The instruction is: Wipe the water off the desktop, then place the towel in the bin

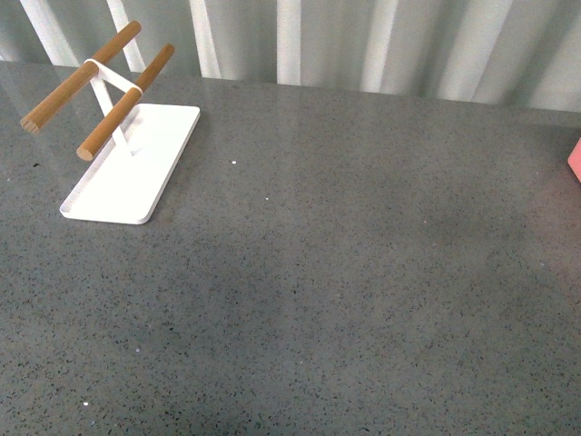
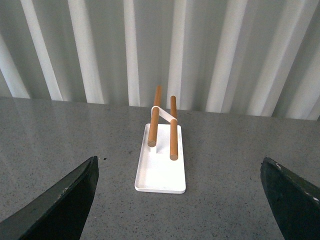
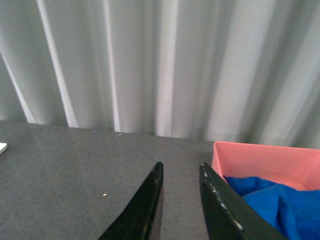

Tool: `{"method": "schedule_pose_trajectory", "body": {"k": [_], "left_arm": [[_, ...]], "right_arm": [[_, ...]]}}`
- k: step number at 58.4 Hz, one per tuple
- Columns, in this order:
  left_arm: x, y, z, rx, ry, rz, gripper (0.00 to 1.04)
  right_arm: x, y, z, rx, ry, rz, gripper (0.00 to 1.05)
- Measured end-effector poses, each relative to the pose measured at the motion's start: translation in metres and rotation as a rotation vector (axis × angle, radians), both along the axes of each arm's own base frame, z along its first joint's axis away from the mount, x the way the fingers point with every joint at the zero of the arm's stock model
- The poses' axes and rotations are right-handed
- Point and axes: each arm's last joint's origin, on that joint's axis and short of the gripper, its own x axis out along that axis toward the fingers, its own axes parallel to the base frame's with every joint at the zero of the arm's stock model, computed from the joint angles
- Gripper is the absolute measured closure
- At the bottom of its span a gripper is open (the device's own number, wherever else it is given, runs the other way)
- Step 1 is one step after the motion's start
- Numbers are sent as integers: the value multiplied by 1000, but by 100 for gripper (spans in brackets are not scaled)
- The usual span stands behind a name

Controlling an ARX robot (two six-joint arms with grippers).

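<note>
The blue towel [image 3: 277, 202] lies inside the pink bin [image 3: 265, 159], seen in the right wrist view; only the bin's corner [image 1: 575, 160] shows at the right edge of the front view. The dark-grey speckled desktop [image 1: 345, 272] fills the front view; I see no water on it. My right gripper [image 3: 181, 170] is slightly open and empty, hovering over the desktop just beside the bin. My left gripper [image 2: 179, 172] is open wide and empty, above the desktop, facing the white rack. Neither arm shows in the front view.
A white tray base [image 1: 136, 173] with two wooden bars [image 1: 123, 104] stands at the far left of the desktop; it also shows in the left wrist view [image 2: 161, 165]. A pleated pale curtain [image 1: 363, 41] hangs behind the desk's far edge.
</note>
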Motion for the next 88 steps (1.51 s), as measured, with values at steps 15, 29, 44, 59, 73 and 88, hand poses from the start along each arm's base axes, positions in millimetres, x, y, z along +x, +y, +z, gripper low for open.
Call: {"method": "schedule_pose_trajectory", "body": {"k": [15,29,44,59,73,88], "left_arm": [[0,0,0,0,0,0,7],[0,0,0,0,0,0,7],[0,0,0,0,0,0,7],[0,0,0,0,0,0,7],[0,0,0,0,0,0,7],[0,0,0,0,0,0,7]], "right_arm": [[-18,2,-12,6,-2,6,102],[-30,2,-19,9,-5,6,102],[-38,2,-24,11,-26,6,102],[-46,2,-22,11,-37,5,102],[-52,2,-22,12,-39,2,102],[-56,2,-22,15,-37,2,102]]}}
